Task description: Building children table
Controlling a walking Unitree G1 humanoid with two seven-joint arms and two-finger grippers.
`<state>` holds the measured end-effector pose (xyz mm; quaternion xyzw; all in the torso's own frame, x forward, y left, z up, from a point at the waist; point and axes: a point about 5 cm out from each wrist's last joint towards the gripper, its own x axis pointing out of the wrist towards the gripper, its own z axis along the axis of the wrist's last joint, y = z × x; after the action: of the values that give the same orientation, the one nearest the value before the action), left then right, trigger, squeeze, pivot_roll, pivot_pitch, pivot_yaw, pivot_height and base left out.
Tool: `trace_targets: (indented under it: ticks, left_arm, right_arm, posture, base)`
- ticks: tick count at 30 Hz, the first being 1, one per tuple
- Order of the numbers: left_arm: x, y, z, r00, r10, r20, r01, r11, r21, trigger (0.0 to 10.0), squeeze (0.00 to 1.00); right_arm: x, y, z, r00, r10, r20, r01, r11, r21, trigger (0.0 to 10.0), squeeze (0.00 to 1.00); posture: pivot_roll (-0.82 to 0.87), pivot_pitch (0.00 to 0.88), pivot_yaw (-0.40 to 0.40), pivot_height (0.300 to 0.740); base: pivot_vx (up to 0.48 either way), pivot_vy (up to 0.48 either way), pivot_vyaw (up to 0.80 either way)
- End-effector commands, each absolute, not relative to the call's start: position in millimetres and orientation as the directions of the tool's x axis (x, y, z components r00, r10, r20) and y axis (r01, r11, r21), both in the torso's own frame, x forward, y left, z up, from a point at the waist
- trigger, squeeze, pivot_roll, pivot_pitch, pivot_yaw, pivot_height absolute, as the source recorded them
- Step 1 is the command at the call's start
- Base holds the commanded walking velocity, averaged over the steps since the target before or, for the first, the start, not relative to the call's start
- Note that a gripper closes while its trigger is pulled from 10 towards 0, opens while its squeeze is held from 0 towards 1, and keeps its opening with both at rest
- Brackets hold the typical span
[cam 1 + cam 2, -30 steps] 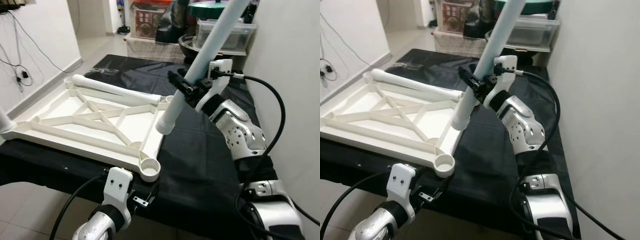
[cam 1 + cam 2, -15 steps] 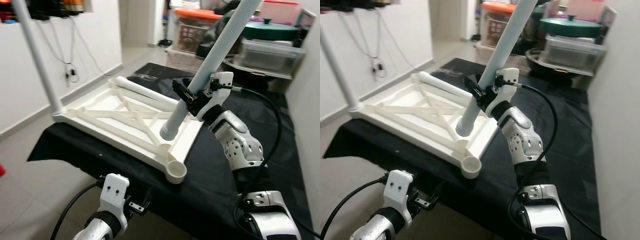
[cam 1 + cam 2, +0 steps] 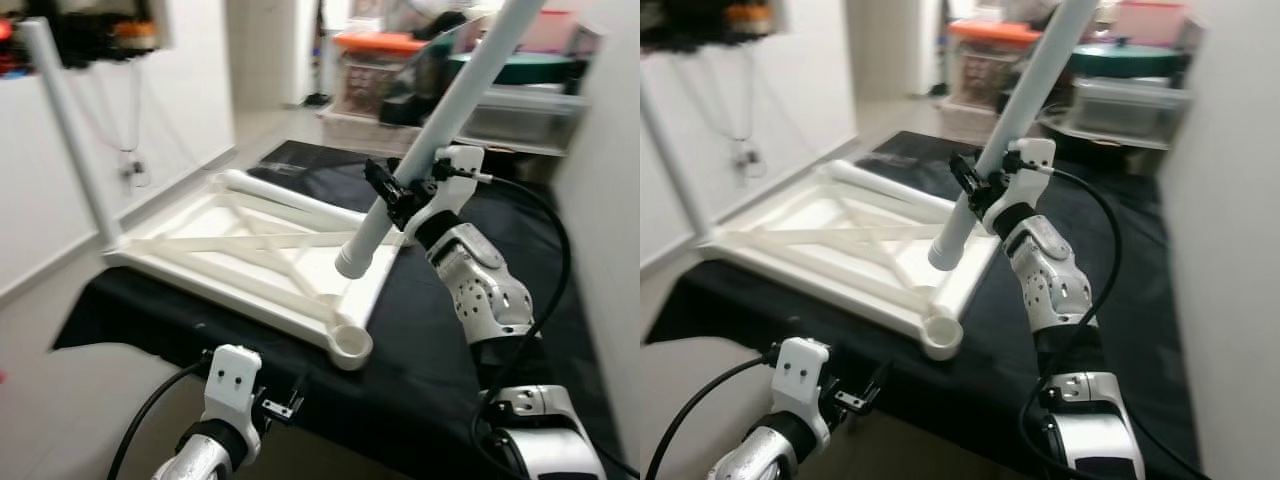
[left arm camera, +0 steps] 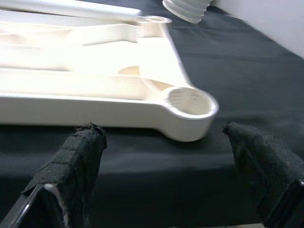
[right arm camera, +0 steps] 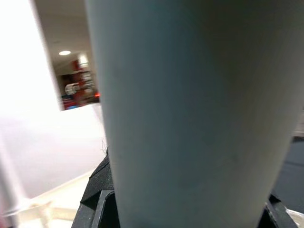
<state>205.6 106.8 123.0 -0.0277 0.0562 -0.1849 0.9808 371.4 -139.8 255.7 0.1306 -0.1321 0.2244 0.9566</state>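
A white table frame [image 3: 235,250] lies upside down on the black-covered table [image 3: 440,330], with one leg [image 3: 65,130] standing upright at its near left corner and another leg [image 3: 285,197] lying along its far edge. My right gripper [image 3: 395,192] is shut on a long white table leg [image 3: 440,110], held tilted, its lower end [image 3: 352,262] hanging above the frame's right side. The near right corner socket [image 3: 350,345] is open; in the left wrist view this socket [image 4: 189,103] lies just beyond my open left gripper [image 4: 175,161], which hangs above the table's front edge.
Storage boxes and a green lid [image 3: 520,70] are stacked past the table's far end. A white wall runs along the right side. Cables hang on the left wall [image 3: 130,150], above tiled floor.
The camera has shifted and the picture is blurred. The held leg's lower end sits slightly further right and higher over the frame. The left gripper stays low.
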Motion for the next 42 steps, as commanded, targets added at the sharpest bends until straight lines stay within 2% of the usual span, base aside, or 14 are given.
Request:
trace_targets:
  ticks: [1, 6, 10, 30, 42]
  left_arm:
    - [207.0, 109.1, 118.8, 0.928, -0.355, -0.116, 0.349, 0.935, -0.071, 10.0, 0.0]
    - [207.4, 111.3, 118.2, 0.93, -0.348, -0.117, 0.341, 0.937, -0.079, 10.0, 0.0]
    - [206.8, 114.2, 117.8, 0.934, -0.336, -0.124, 0.329, 0.941, -0.073, 10.0, 0.0]
    - [205.4, 111.2, 116.4, 0.937, -0.321, -0.135, 0.314, 0.947, -0.07, 10.0, 0.0]
    - [205.3, 113.0, 114.9, 0.939, -0.312, -0.147, 0.304, 0.95, -0.078, 10.0, 0.0]
  right_arm:
    - [369.4, -141.1, 260.4, 0.86, 0.383, 0.338, -0.459, 0.87, 0.18, 10.0, 0.0]
    - [368.2, -140.0, 260.7, 0.854, 0.388, 0.346, -0.466, 0.866, 0.181, 10.0, 0.0]
    - [366.8, -137.3, 262.5, 0.844, 0.4, 0.357, -0.48, 0.86, 0.172, 10.0, 0.0]
    - [369.5, -143.8, 262.0, 0.853, 0.399, 0.335, -0.47, 0.868, 0.16, 10.0, 0.0]
    - [369.7, -140.2, 260.5, 0.851, 0.406, 0.334, -0.477, 0.863, 0.165, 10.0, 0.0]
  posture:
    - [0.06, 0.0, -0.054, 0.74]
    - [0.06, 0.0, -0.056, 0.74]
    - [0.06, 0.0, -0.058, 0.74]
    - [0.06, 0.0, -0.06, 0.74]
    - [0.06, 0.004, -0.06, 0.74]
  base:
    - [0.0, 0.0, -0.79]
    - [0.0, 0.095, -0.77]
    - [0.0, 0.405, 0.0]
    - [0.0, 0.0, 0.0]
    - [0.0, 0.463, 0.0]
